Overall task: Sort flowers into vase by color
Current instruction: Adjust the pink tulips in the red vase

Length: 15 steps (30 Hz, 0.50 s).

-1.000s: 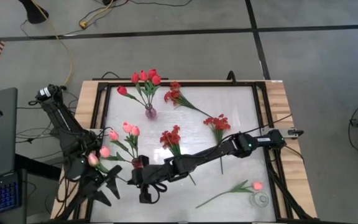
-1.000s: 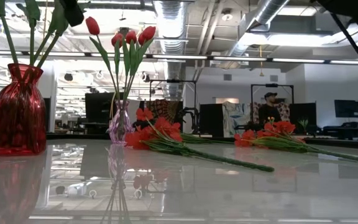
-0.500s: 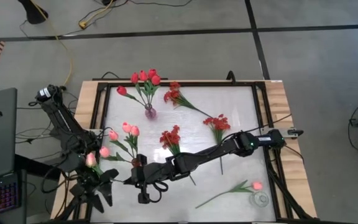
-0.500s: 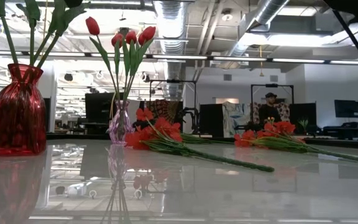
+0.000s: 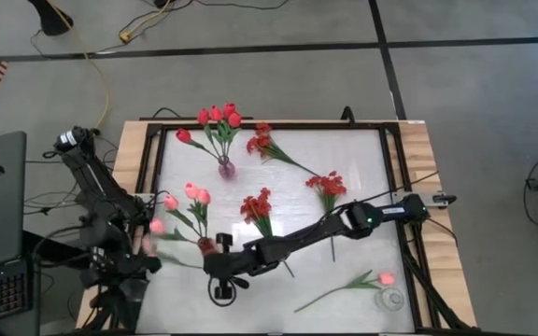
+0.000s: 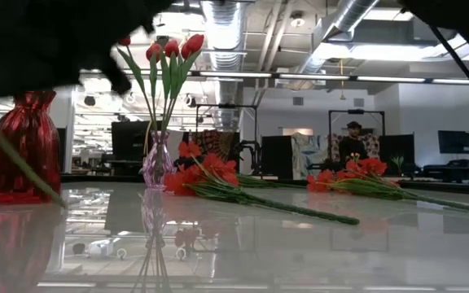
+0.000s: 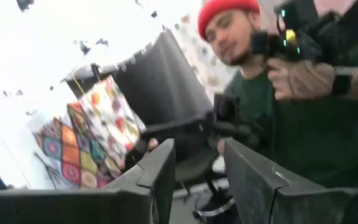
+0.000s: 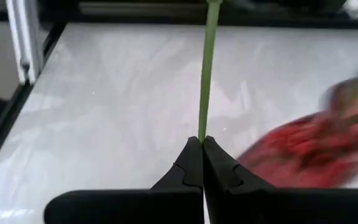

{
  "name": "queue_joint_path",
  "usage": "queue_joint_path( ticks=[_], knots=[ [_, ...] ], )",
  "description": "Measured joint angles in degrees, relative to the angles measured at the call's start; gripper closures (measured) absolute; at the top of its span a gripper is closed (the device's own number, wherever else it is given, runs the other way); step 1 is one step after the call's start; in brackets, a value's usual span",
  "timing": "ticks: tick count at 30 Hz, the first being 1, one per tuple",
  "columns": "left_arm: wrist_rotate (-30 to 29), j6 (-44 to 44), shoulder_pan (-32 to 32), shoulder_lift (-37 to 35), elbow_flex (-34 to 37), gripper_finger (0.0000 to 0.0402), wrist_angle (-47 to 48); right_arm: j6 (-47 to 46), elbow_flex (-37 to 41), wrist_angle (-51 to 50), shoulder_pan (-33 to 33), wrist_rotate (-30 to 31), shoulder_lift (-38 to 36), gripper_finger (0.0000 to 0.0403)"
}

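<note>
The right claw (image 8: 202, 144) is pressed together on a thin green stem (image 8: 207, 68), low over the tabletop (image 5: 344, 149) near its front left, just beside the red vase (image 6: 23, 146) that holds pink tulips (image 5: 194, 193). To do this well, I'd keep the pinch firm and steer the stem's free end over the vase mouth before lowering. The left claw (image 7: 196, 163) stands spread and empty off the tabletop's left edge. One pink tulip (image 5: 381, 278) lies front right; red sprays (image 5: 256, 207) lie mid-table.

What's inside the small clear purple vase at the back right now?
The purple vase holds five red tulips, green stems fanning up from its neck; the low view shows the same. Whether it holds water cannot be seen.
</note>
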State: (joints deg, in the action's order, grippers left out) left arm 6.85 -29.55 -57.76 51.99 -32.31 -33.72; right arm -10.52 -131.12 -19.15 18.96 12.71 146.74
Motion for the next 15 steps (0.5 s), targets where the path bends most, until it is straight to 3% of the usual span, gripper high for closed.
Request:
queue_joint_path(
  ticks=[7,10,15],
  knots=[
    [-0.2,3.9,0.0,-0.5,0.1,0.0278,1.2,0.5,-0.8,2.6,0.0,1.0,-3.9,0.0384],
    [-0.5,9.5,0.0,-2.8,0.0,0.0278,1.7,0.5,-0.3,0.7,0.2,0.9,-2.9,0.0384],
    [0.4,23.0,0.0,-9.1,0.1,0.0278,12.3,0.0,-0.6,-1.0,0.8,2.4,-4.7,0.0384]
  ],
)
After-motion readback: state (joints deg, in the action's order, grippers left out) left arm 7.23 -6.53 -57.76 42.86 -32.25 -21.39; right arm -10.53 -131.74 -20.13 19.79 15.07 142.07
